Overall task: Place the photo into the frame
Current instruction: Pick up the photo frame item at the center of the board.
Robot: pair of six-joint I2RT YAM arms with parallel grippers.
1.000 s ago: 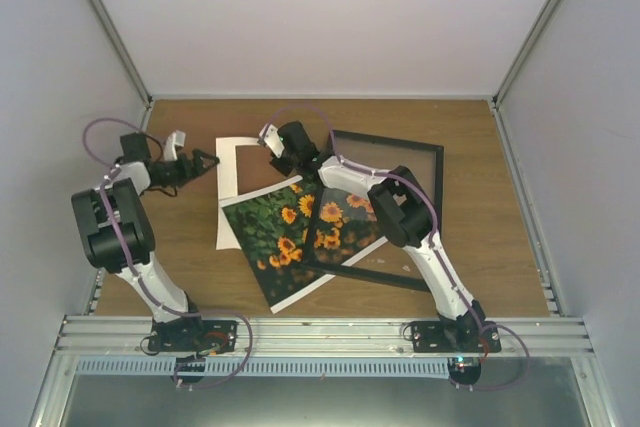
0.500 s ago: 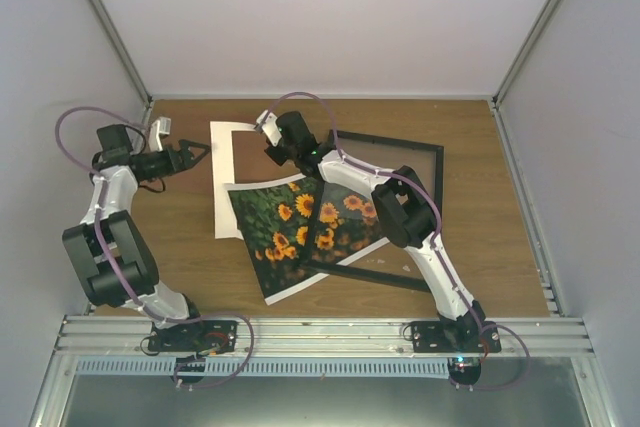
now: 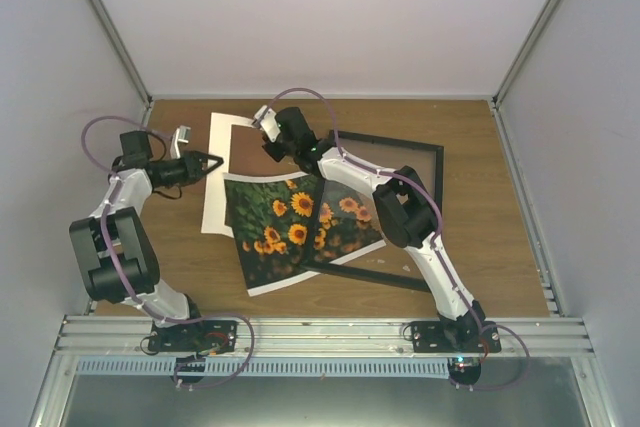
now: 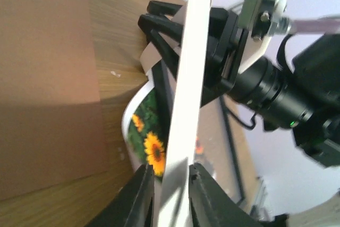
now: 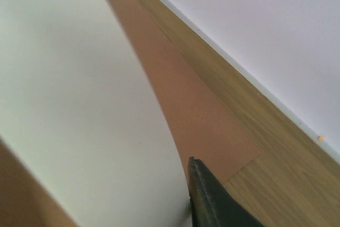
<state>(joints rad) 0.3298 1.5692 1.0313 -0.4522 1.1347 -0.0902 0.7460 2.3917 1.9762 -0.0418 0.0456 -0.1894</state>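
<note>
– Wooden table [image 3: 500, 207] inside white enclosure walls, noted. Where does the rectangular paper sunflower photo [image 3: 285, 227] with its thin white border lie?
– Bowed and skewed. Its left part lies over the plain white mat [image 3: 213, 187] with the cut-out window. The left rail of the thin black frame [image 3: 395, 140] shows across its right part, so that part appears tucked beneath. It is not seated in the frame, and the task is judged far from done
– Jaws?
– The left gripper [image 3: 208, 161] pinches the mat's left border; its wrist view shows the sheet edge-on between both fingers. The right gripper [image 3: 266, 129] shows one finger only in its own view, beside a bowed white sheet above the flat brown board [image 5: 202, 115]. It is judged nearly closed on the mat's far border, not confirmed
– Hazards?
– Three. The photo rests on the mat, so lifting or dragging the mat may carry the print along, pull it from under the rail or crease it. The mat bows, and two arms pulling unevenly could kink it. A thin edge pinch may slip, dropping the mat onto the print or knocking the frame askew
</note>
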